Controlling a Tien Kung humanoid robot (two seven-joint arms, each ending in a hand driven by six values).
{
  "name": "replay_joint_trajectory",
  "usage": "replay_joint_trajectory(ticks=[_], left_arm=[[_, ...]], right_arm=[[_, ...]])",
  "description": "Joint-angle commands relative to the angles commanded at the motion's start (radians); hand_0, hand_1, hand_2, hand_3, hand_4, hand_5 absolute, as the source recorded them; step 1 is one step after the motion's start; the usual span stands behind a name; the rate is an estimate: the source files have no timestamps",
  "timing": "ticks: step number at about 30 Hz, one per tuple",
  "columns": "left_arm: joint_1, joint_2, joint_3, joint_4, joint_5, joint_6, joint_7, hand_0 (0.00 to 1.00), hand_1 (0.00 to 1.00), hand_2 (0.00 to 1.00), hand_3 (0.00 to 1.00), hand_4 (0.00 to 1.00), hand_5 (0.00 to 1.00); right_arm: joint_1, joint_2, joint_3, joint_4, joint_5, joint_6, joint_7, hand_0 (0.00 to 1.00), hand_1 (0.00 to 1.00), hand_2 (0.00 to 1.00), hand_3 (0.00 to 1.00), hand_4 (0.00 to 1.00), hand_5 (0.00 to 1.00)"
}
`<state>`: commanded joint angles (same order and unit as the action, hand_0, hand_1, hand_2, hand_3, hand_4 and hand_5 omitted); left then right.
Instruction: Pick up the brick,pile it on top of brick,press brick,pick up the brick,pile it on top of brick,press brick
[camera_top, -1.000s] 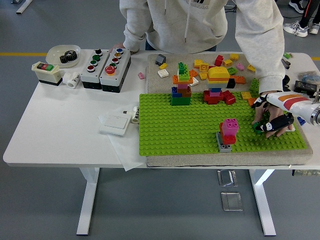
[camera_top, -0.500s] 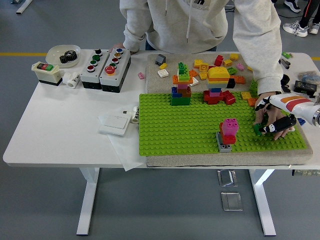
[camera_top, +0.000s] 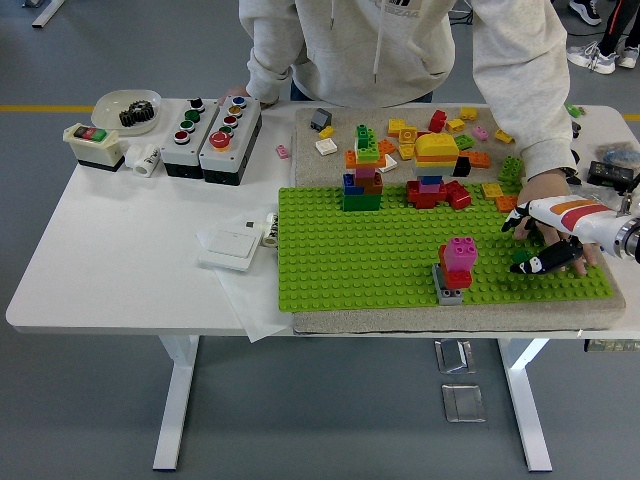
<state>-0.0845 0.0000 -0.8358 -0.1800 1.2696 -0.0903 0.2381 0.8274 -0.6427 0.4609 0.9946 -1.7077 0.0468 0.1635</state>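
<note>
At the right of the green baseplate (camera_top: 380, 250), the right robot hand (camera_top: 545, 255) is open at a dark green brick (camera_top: 520, 266) (a person's hand (camera_top: 545, 190) touches it), well right of the pink-topped brick stack (camera_top: 455, 268).

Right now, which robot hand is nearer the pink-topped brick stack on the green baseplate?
Right. The right hand sits beside the pink-topped stack on the green baseplate; the left hand is out of view.

Right hand (camera_top: 545, 250) with black fingers, white forearm shell, orange and red stripes, silver cuff
</note>
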Motion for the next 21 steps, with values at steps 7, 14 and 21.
replay_joint_trajectory(ticks=[7, 14, 21], left_arm=[[0.002, 0.0, 0.003, 0.0, -0.004, 0.002, -0.003, 0.784, 0.706, 0.6, 0.533, 0.522, 0.509], [0.0, 0.0, 0.006, 0.0, -0.009, 0.0, -0.004, 0.786, 0.706, 0.601, 0.534, 0.522, 0.509], [-0.001, 0.0, 0.008, 0.0, -0.015, 0.0, -0.004, 0.786, 0.707, 0.601, 0.534, 0.523, 0.509]], right_arm=[[0.003, -0.001, -0.004, -0.006, -0.002, 0.002, -0.001, 0.699, 0.68, 0.736, 0.699, 0.885, 0.386], [0.005, -0.004, -0.012, -0.012, -0.007, 0.001, 0.002, 0.7, 0.679, 0.736, 0.699, 0.885, 0.386], [0.002, -0.01, -0.011, -0.004, -0.01, -0.002, 0.006, 0.701, 0.681, 0.737, 0.701, 0.884, 0.386]])
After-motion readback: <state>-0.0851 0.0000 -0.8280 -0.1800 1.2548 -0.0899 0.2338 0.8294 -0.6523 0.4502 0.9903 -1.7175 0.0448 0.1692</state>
